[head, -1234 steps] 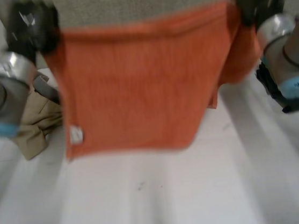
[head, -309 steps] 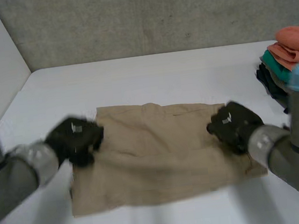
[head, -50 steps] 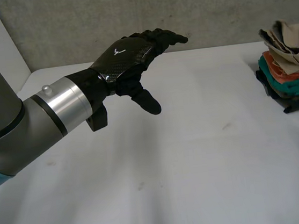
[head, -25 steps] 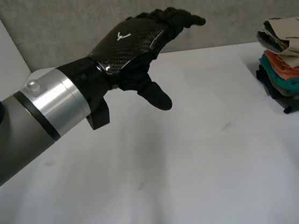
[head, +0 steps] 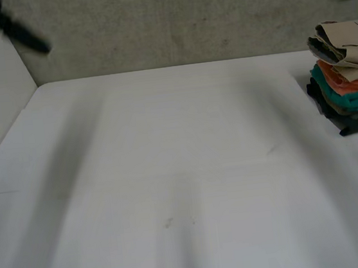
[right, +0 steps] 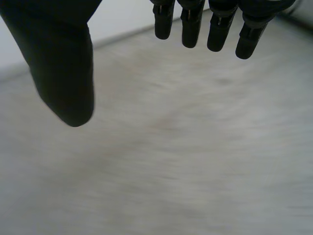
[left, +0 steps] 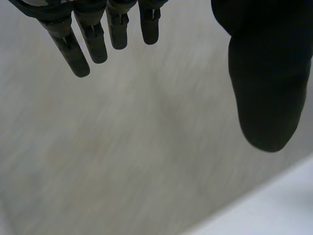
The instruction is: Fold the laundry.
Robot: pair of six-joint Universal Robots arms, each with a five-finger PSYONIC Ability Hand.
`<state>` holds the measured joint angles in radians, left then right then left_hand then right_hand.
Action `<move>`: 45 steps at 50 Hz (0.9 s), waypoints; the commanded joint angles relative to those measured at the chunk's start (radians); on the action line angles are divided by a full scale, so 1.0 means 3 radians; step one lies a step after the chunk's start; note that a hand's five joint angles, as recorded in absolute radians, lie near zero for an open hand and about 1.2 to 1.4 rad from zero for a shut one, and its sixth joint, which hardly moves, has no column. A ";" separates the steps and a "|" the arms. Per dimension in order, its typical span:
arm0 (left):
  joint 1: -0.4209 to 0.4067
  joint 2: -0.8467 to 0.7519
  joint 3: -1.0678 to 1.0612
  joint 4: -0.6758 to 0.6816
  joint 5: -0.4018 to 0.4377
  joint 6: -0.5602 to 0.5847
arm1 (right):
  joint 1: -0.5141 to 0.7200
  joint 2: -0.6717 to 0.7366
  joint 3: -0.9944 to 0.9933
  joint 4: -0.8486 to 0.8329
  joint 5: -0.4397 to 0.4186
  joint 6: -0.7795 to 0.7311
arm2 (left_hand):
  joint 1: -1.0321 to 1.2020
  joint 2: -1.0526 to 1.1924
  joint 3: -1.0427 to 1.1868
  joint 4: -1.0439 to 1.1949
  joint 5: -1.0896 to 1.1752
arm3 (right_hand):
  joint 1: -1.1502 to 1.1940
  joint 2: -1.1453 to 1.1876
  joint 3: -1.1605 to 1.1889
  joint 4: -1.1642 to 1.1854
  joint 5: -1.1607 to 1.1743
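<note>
A: Where is the laundry?
B: The pile of folded clothes (head: 347,79) sits at the far right edge of the table (head: 183,172), a tan piece (head: 344,41) on top
A: And the hands?
B: The left hand (left: 264,88) has straight fingers spread wide of the thumb, holding nothing; the right hand (right: 63,63) likewise

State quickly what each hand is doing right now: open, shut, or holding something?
Left hand: open, holding nothing.
Right hand: open, holding nothing.

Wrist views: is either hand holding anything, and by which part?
Nothing is held: the left hand and right hand are both open and empty. The folded stack sits untouched.
</note>
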<state>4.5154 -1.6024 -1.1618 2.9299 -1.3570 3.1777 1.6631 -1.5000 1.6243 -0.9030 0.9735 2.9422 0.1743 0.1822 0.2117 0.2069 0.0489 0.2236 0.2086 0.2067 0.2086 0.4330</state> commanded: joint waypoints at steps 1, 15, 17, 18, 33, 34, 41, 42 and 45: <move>0.0819 -0.0313 -0.0947 -0.0414 0.0059 0.1406 | 0.0505 0.0320 0.0297 0.1366 -0.0014 -0.0132 | 0.0001 -0.0025 -0.0124 -0.0108 -0.0163 | -0.0163 -0.0114 -0.0107 -0.0114 -0.1443; 0.1424 -0.0937 -0.1629 0.0138 0.0387 0.2656 | 0.0674 0.1098 0.0231 0.2034 0.0492 -0.0972 | 0.0001 -0.0025 -0.0124 -0.0108 -0.0163 | -0.0163 -0.0114 -0.0107 -0.0114 -0.1443; 0.1373 -0.1075 -0.1492 0.0372 0.0331 0.2544 | 0.0679 0.1078 0.0236 0.1962 0.0625 -0.0896 | 0.0001 -0.0025 -0.0124 -0.0108 -0.0163 | -0.0163 -0.0114 -0.0107 -0.0114 -0.1443; 0.1352 -0.1116 -0.1440 0.0464 0.0295 0.2503 | 0.0674 0.1068 0.0241 0.1931 0.0671 -0.0860 | 0.0001 -0.0025 -0.0124 -0.0108 -0.0163 | -0.0163 -0.0114 -0.0107 -0.0114 -0.1443; 0.1010 -0.1690 -0.0658 0.1161 -0.0564 0.1920 | 0.0557 0.0761 0.0415 0.1404 0.0999 -0.0373 | 0.0001 -0.0025 -0.0124 -0.0108 -0.0163 | -0.0163 -0.0114 -0.0107 -0.0114 -0.1443; 0.0989 -0.1664 -0.0653 0.1100 -0.0564 0.1869 | 0.0541 0.0746 0.0405 0.1410 0.0999 -0.0384 | 0.0001 -0.0025 -0.0124 -0.0108 -0.0163 | -0.0163 -0.0114 -0.0107 -0.0114 -0.1443; 0.0708 -0.1138 -0.0668 0.0701 -0.0365 0.1016 | 0.0459 0.0506 0.0139 0.1491 0.1045 -0.0409 | 0.0001 -0.0025 -0.0124 -0.0108 -0.0163 | -0.0163 -0.0114 -0.0107 -0.0114 -0.1443; 0.0662 -0.1046 -0.0668 0.0670 -0.0320 0.0888 | 0.0449 0.0470 0.0093 0.1517 0.1070 -0.0394 | 0.0001 -0.0025 -0.0124 -0.0108 -0.0163 | -0.0163 -0.0114 -0.0107 -0.0114 -0.1443; 0.0442 -0.0683 -0.0653 0.0517 -0.0115 0.0407 | 0.0419 0.0332 -0.0132 0.1690 0.1223 -0.0348 | 0.0001 -0.0025 -0.0124 -0.0108 -0.0163 | -0.0163 -0.0114 -0.0107 -0.0114 -0.1443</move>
